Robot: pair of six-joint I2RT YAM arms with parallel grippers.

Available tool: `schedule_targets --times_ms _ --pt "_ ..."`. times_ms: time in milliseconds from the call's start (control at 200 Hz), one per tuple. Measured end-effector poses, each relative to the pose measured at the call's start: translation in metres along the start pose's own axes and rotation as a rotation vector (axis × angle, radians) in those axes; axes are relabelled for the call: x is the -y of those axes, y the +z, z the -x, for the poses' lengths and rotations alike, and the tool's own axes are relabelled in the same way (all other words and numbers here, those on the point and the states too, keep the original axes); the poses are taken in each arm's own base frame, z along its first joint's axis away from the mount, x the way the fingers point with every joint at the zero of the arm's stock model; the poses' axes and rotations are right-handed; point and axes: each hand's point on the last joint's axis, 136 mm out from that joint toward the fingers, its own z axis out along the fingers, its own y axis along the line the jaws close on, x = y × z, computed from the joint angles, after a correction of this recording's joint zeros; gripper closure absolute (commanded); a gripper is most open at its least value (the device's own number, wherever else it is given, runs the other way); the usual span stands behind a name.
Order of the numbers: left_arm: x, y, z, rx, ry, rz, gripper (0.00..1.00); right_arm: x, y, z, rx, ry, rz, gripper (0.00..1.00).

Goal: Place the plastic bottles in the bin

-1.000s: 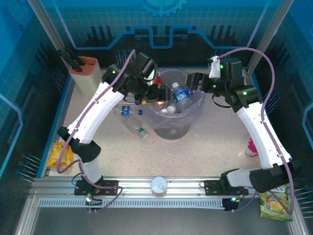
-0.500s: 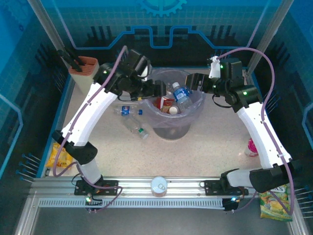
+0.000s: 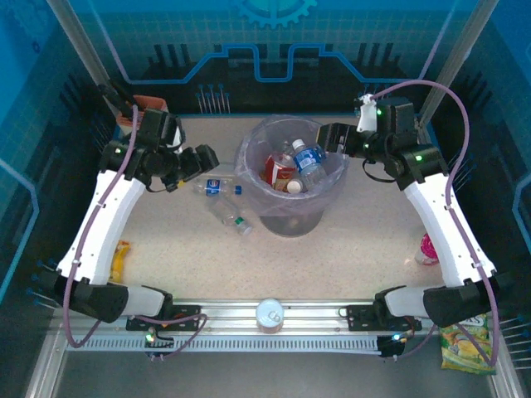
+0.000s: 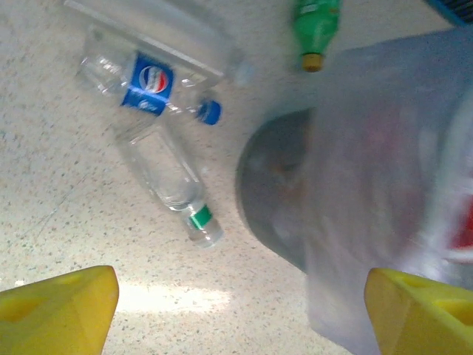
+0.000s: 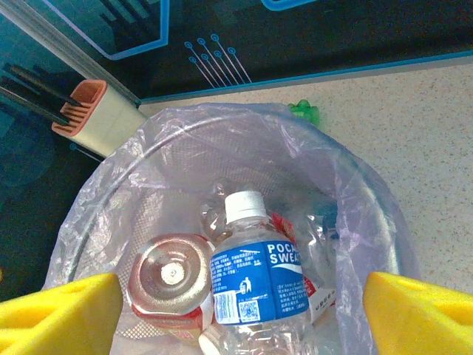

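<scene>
Left gripper (image 3: 202, 160) wide open, empty, right gripper (image 3: 325, 138) open and empty over the bin (image 3: 289, 220) rim; Pepsi bottle (image 3: 217, 188) lies on the table (image 3: 348, 249) just beside left at 5 o'clock, axis 9-to-3, cap toward bin, so left arm looks nearer.

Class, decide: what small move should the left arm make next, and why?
Probably lower the open left tool onto the clear blue-labelled plastic bottle: it lies on the table beside the round grey bag-lined bin, near that empty tool.
</scene>
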Motion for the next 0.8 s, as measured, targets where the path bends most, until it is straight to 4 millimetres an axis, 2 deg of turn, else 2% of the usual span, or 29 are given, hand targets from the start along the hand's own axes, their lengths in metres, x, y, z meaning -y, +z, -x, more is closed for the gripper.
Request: schedule_targets --times_ms 145,225,365,455,585,800 --pt "-0.035 0.055 -0.007 -0.064 -0.138 0.057 0.13 0.001 -0.017 -0.004 0.009 -0.007 -0.012 0.14" --pt "-0.051 0.087 -0.022 -0.106 -0.229 0.074 0.12 0.007 -0.031 -0.006 0.032 -0.001 -0.035 0.14" --pt "-0.073 0.129 -0.048 -0.157 -0.379 0.094 0.13 0.017 -0.048 -0.011 0.056 0.015 -0.063 0.14" --pt "-0.073 0.15 -0.062 -0.187 -0.415 0.105 0.11 0.021 -0.051 -0.012 0.056 0.022 -0.074 0.14" --pt "-0.058 0.179 -0.08 -0.231 -0.423 0.094 0.1 0.025 -0.048 -0.018 0.038 0.029 -0.082 0.14" --pt "-0.058 0.205 -0.083 -0.233 -0.475 0.093 0.1 0.027 -0.047 -0.02 0.031 0.032 -0.087 0.14"
